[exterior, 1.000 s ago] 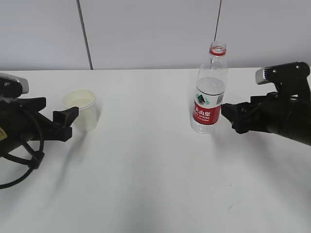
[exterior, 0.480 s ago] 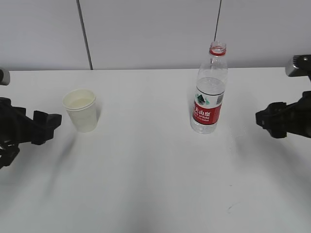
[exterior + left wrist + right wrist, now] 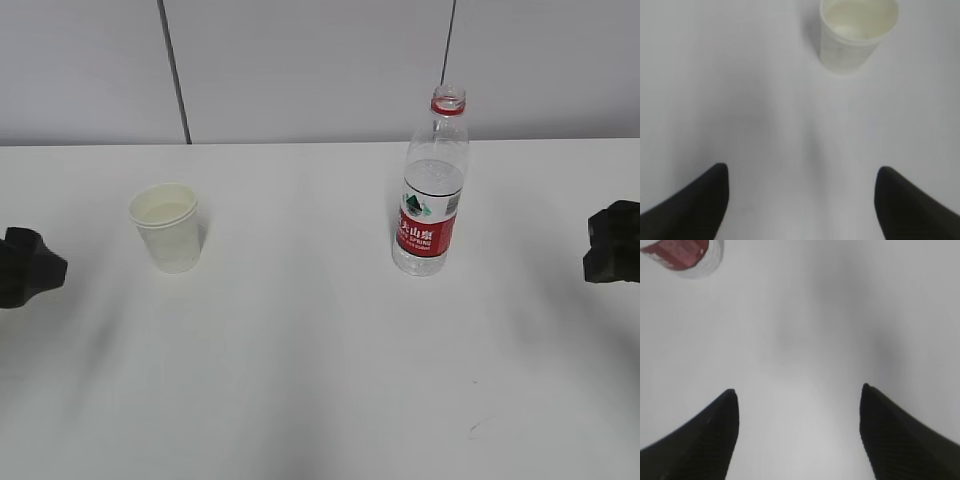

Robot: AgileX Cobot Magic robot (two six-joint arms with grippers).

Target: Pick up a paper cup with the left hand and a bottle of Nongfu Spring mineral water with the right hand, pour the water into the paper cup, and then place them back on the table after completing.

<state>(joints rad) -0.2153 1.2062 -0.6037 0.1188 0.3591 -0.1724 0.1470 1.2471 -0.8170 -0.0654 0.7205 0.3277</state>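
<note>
White counter [image 3: 320, 380] all the way across, and we see bare surface wide open in front and through the middle. Its far edge meets a pale grey wall [image 3: 300, 60] behind. At the left edge of the exterior view, the left hand [image 3: 28, 268] shows only as a black tip, well apart from the paper cup [image 3: 167, 227]. At the right edge, the right hand [image 3: 612, 242] is likewise just a dark tip, well apart from the bottle [image 3: 432, 190]. From the left wrist we see both fingers [image 3: 695, 205] spread wide, nothing between them, cup upright ahead. From the right wrist, fingers [image 3: 705, 440] are spread wide too, gripping nothing, the bottle's red label at the top left corner. Cup and bottle stand upright, well apart from each other. The bottle is uncapped, with water [image 3: 431, 178] inside. Nothing stands between either hand and its target.
</note>
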